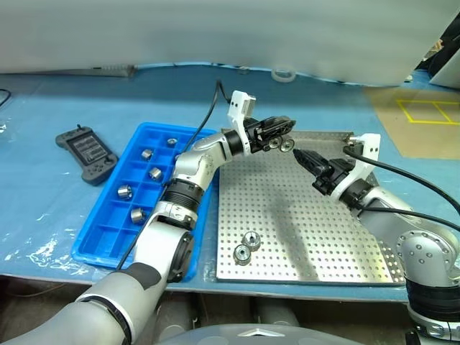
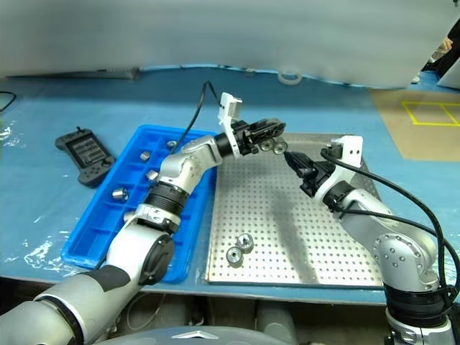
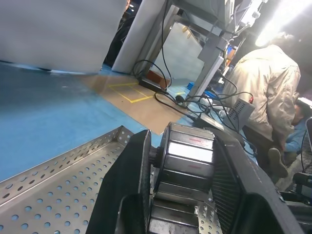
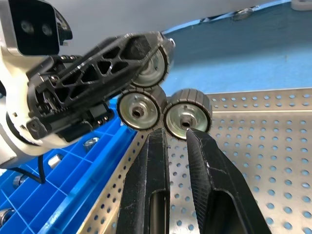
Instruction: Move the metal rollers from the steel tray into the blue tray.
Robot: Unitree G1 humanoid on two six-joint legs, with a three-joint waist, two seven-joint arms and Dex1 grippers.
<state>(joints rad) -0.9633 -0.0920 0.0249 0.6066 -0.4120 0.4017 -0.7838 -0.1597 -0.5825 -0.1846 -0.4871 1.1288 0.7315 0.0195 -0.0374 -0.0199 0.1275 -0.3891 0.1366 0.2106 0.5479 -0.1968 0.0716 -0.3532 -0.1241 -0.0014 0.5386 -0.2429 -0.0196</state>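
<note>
Your left gripper [image 1: 282,128] hangs over the far edge of the steel tray [image 1: 309,237], fingers clamped on a metal roller [image 3: 187,151]. Two more rollers [image 4: 187,117] sit at its tip, touching each other; they hang from the held one, clear of the tray. Your right gripper [image 1: 300,156] comes in from the right, just beside that cluster, fingers [image 4: 207,161] nearly pressed together with a thin slit between them, pinching nothing, their tips right at the nearer roller's face.

Room to move: the perforated middle of the steel tray is bare, wide open between the two arms. Two rollers [image 1: 246,248] lie close together near the tray's near left corner, well apart from both grippers.

The blue tray [image 1: 108,230] lies along the steel tray's left edge, rims nearly touching. Five rollers [image 1: 125,192] already sit in its compartments, and your left forearm crosses above its right side. A dark handheld controller [image 1: 88,152] lies on the blue table cover [image 1: 43,208] left of the blue tray, clear of it. A roll of tape [image 1: 284,74] sits at the far edge of the table. In the left wrist view a person in a light jacket [image 3: 268,92] is off beyond the table.
</note>
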